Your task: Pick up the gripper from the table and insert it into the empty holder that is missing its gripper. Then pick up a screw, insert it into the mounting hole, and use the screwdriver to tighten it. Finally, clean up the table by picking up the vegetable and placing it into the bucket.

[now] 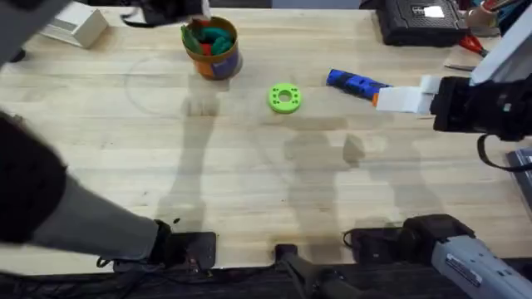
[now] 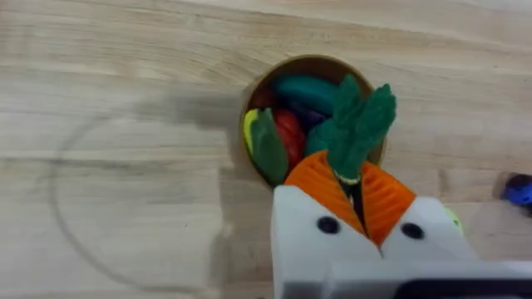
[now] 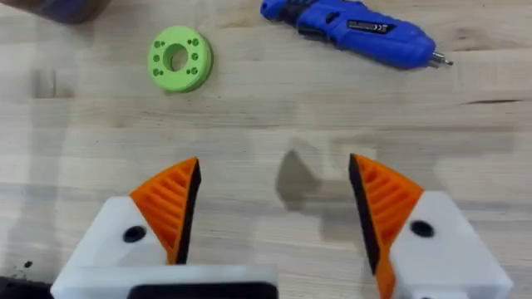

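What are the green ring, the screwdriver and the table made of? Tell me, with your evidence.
Green ring: probably matte plastic, perhaps 3D-printed, given its uniform bright colour and neat round holes. Screwdriver: glossy blue plastic body, judging by the sheen, with a thin metal-looking tip. Table: light wood, or a wood-look top, with visible grain and plank seams.

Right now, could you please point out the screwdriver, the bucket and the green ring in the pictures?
screwdriver (image 3: pixel 353 31): right wrist view, on the middle of its blue body.
bucket (image 1: pixel 218 64): overhead view, on its side wall.
green ring (image 1: pixel 285 98): overhead view, on its flat top face beside the centre hole.
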### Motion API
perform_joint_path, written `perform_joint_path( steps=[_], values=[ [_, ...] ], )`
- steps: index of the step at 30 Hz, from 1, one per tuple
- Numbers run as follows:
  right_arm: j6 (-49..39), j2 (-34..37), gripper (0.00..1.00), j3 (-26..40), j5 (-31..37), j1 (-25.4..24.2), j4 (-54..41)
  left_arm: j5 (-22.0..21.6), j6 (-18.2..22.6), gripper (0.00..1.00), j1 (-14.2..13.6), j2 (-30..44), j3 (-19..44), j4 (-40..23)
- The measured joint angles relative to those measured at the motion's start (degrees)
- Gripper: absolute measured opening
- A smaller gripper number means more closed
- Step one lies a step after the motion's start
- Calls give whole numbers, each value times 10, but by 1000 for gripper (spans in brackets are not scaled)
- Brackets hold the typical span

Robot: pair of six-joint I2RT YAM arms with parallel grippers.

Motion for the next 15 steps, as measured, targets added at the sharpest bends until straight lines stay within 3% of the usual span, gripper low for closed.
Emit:
perform_joint_path(
  steps=[5,7,10,11,13,15],
  values=[
    [0,0,980,0,0,0,0,8,16,45,-8,49,0,11],
    [0,0,980,0,0,0,0,9,20,224,-8,50,0,11],
    [0,0,980,0,0,0,0,9,21,698,-7,45,0,9],
    [0,0,980,0,0,0,0,9,20,976,-7,42,0,-8],
    [0,0,980,0,0,0,0,9,21,984,-7,42,0,-22],
    [0,0,980,0,0,0,0,9,22,985,-6,13,0,-77]
  ],
)
